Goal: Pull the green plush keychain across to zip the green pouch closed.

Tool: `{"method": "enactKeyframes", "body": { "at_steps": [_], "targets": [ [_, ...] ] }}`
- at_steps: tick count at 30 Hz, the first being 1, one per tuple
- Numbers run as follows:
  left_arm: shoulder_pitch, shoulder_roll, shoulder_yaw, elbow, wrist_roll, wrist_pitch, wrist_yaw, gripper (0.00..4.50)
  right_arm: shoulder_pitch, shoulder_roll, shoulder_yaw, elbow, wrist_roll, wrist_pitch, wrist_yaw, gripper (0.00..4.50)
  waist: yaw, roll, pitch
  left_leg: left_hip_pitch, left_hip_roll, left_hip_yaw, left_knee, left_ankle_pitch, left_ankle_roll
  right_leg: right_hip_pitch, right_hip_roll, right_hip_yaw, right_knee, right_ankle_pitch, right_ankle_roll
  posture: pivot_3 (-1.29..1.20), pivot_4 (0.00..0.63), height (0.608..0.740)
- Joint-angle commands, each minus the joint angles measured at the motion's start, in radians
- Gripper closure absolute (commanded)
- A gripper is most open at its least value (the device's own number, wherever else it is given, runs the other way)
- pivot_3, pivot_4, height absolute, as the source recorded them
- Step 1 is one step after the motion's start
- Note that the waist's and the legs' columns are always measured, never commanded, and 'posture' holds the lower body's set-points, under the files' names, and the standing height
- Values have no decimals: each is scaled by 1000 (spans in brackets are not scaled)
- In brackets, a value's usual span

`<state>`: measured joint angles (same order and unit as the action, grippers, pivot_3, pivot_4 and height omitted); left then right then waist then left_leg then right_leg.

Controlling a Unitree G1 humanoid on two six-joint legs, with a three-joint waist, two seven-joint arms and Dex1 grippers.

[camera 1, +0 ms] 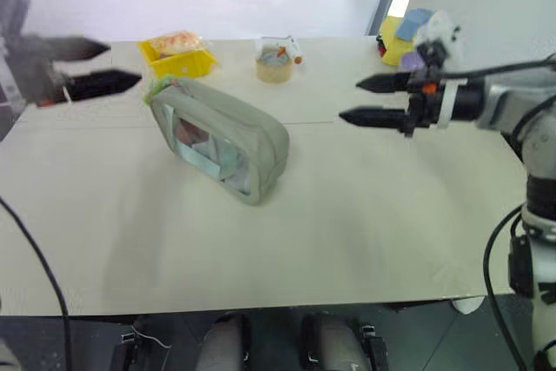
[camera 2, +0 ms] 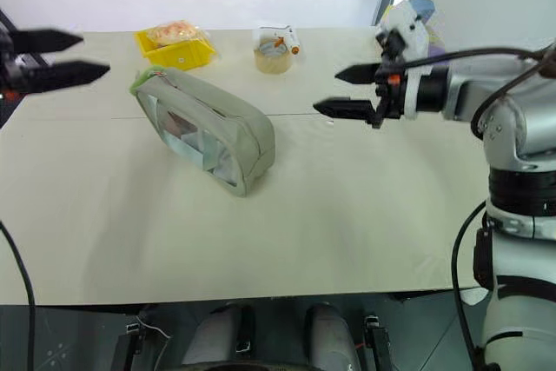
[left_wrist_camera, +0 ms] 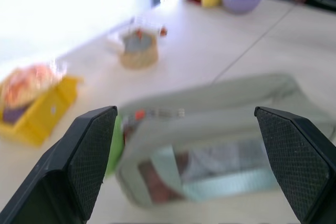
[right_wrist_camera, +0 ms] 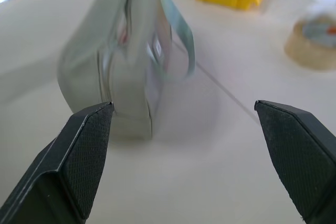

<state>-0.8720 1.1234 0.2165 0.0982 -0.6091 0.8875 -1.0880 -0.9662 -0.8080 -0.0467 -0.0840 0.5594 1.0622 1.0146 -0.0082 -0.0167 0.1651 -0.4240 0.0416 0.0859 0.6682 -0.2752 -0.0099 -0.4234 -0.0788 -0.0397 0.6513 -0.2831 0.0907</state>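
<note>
Bare tabletop point(camera 1: 261, 249) fronts unbraced green pouch point(camera 1: 221, 141); with both grippers' fingers spread wide and empty, left gripper point(camera 1: 95, 67) and right gripper point(camera 1: 369, 99), dragging is risked once green plush keychain point(camera 1: 159, 86) is pulled.

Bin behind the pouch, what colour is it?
Bright yellow bin, clearest in the left eye view, beyond the green pouch.

Bare table point(camera 1: 365, 215) lies open on both long sides of the green pouch point(camera 1: 221, 136) and all along its near side. Behind the green pouch, a yellow bin point(camera 1: 178, 56) stands close, a tape roll point(camera 1: 274, 65) farther off, toys point(camera 1: 404, 36) well apart.
</note>
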Motion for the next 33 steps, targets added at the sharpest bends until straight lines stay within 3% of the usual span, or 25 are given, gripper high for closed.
{"method": "enactKeyframes", "body": {
  "at_steps": [1, 9, 15, 20, 27, 33],
  "targets": [
    [-10, -41, -70, 33, 44, -73, -35, 23, 5, -18, -2, -17, 5, -15, -6, 32, -1, 0, 0, 0, 0, 0, 0, 1, -1, 0, 0, 0, 0, 0, 0, 0, 150, 739],
    [4, -116, -93, 52, 79, -135, -24, 23, -4, -28, -1, -46, 11, -5, -55, 32, -7, -2, 1, -3, 1, 0, 2, 3, -5, -4, 0, 1, 3, 0, 0, 0, 150, 739],
    [29, -82, -58, 24, 68, -111, -27, 23, -29, -6, 6, -84, 47, 38, -77, 32, -5, -2, 1, -2, 1, 0, 2, 3, -4, -4, -1, 1, 3, 0, 0, 0, 150, 739],
    [164, -20, -7, -38, 63, -131, -67, 23, -87, 165, 20, -153, 121, 160, -198, 32, -13, -1, 1, -2, 4, 0, 1, 3, -5, -6, 0, 2, 9, 0, 0, 0, 150, 739],
    [254, -5, 67, -167, -15, -68, -60, 23, -79, 453, 188, -174, 75, 152, -362, 32, -1, -2, 1, -4, 5, -1, 4, 3, -5, -6, 0, 2, 11, 0, 0, 0, 150, 739],
    [325, -5, 118, -252, -53, -28, -21, 23, -45, 451, 434, -130, -93, -14, -345, 32, -5, -3, 1, -4, 4, -1, 7, 2, -4, -5, -1, 2, 11, 0, 0, 0, 150, 739]
  ]
}}
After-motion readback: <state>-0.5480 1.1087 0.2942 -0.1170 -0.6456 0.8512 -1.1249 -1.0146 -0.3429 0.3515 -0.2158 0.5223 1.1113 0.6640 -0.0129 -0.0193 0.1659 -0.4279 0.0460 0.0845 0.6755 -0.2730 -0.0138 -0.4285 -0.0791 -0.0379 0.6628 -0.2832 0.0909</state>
